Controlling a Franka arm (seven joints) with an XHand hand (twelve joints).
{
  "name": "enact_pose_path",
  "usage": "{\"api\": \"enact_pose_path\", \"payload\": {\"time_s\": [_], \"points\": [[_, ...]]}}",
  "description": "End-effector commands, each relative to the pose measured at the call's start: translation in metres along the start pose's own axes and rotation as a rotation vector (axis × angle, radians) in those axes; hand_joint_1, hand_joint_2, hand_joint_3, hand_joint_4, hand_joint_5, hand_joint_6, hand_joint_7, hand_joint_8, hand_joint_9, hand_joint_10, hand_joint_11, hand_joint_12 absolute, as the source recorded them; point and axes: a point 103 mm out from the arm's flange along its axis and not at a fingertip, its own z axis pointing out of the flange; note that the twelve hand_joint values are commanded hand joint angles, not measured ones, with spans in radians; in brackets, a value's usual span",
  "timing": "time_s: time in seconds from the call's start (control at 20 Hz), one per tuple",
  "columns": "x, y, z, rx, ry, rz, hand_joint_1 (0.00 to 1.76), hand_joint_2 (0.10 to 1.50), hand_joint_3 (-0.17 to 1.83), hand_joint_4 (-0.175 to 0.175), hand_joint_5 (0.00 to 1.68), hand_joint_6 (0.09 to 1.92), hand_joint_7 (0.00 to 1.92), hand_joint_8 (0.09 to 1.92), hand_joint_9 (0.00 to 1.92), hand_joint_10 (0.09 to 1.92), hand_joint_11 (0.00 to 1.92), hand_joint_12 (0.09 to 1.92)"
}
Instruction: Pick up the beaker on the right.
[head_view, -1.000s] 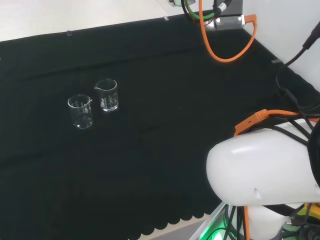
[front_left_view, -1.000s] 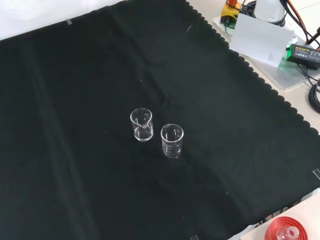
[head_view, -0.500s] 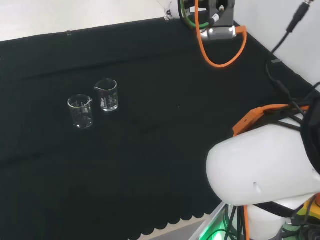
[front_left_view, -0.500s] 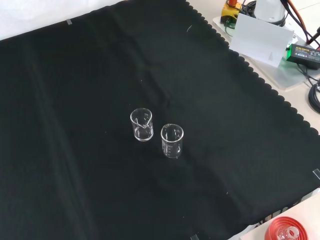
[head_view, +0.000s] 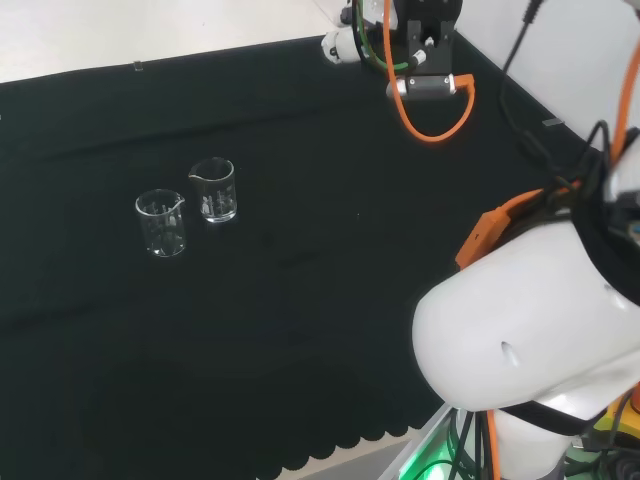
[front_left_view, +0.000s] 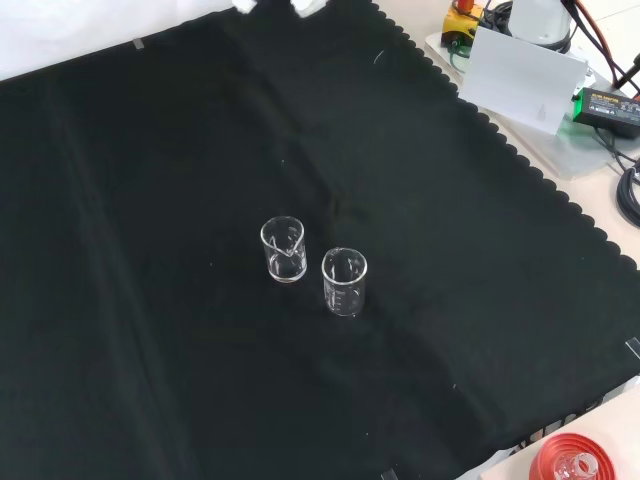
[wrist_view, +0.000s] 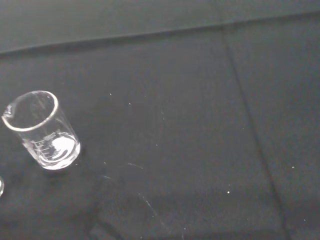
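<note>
My hand (front_left_view: 305, 7) is just showing at the top edge of the front view, well apart from the glass; I cannot tell how it is set. Two beakers are standing upright, close together, mid-desk (front_left_view: 150, 380). In the head view the right one (head_view: 213, 190) is the one I am taking as mine, the other (head_view: 162, 222) just beside it. It is looking light, thin, slippery and breakable, so I am planning to hold it round the wall below the rim. The clear walls are making its edges hard to judge.
</note>
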Motion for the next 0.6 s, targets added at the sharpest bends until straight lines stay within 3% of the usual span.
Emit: {"api": "enact_pose_path", "payload": {"time_s": [0.05,0.35,0.6], "points": [[-0.021,0.059,0.027,0.001,0.032,-0.014,0.19,1.29,0.21,-0.038,0.25,0.09,0.09,0.55,0.15,0.71,0.0,1.04],[-0.025,0.083,0.05,0.02,0.039,-0.033,0.19,1.29,0.21,-0.04,0.25,0.09,0.09,0.55,0.15,0.71,0.0,1.04],[-0.022,0.1,0.071,0.041,0.074,-0.076,0.26,1.26,0.2,-0.041,0.24,0.09,0.09,0.56,0.15,0.71,0.0,1.03]]}}
